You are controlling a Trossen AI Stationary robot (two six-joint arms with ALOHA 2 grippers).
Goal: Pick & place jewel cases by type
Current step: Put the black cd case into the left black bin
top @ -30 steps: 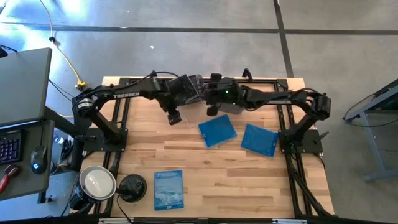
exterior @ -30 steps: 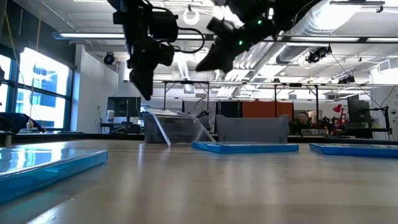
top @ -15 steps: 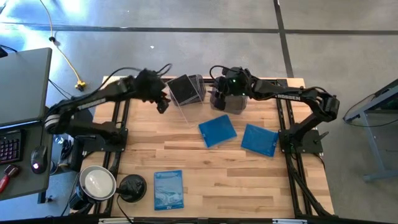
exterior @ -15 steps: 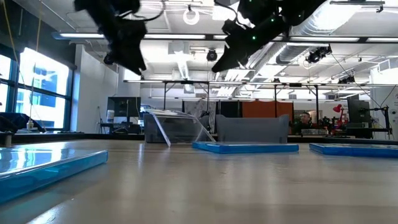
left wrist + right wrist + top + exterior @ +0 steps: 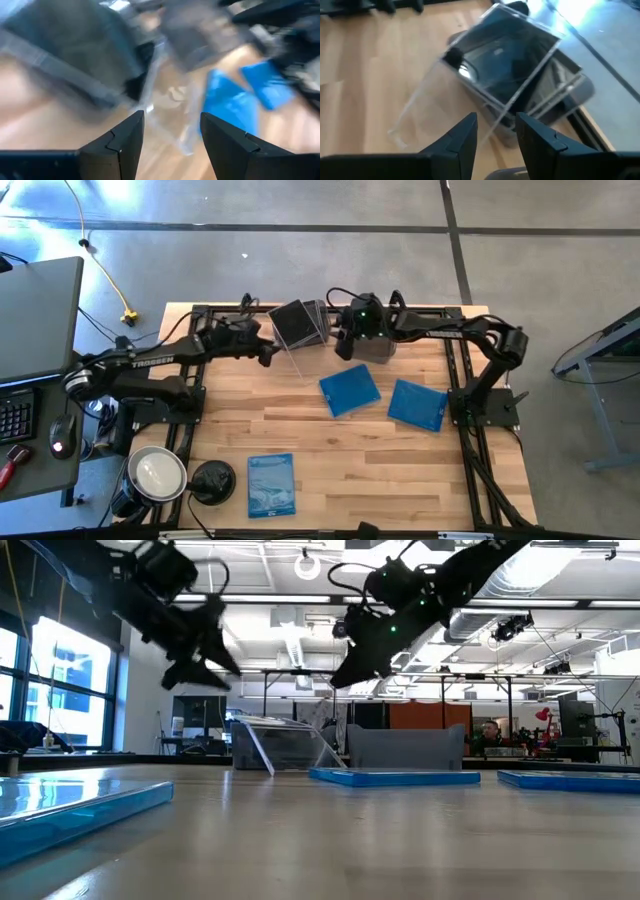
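Observation:
Two blue jewel cases (image 5: 349,390) (image 5: 417,403) lie flat mid-table, and a paler printed one (image 5: 271,484) lies near the front edge. Clear cases with dark discs (image 5: 298,323) stand in the left smoky tub (image 5: 262,748) at the far edge. One clear case (image 5: 435,105) leans out of that tub with its lower edge on the table. My left gripper (image 5: 268,356) is open in the air, left of that tub. My right gripper (image 5: 343,352) is open above the right tub (image 5: 378,348), facing the clear cases (image 5: 505,65).
A round black object (image 5: 212,480) and a metal bowl (image 5: 157,473) sit at the table's front left corner. The arms' frames (image 5: 180,395) (image 5: 480,405) stand along the left and right edges. Bare wood shows between the blue cases and the front edge.
My left gripper has stayed just left of the left tub, and has tipped from pointing down to slanting nearly level. My right gripper has stayed above the tubs and has turned toward the clear cases. The cases have not moved.

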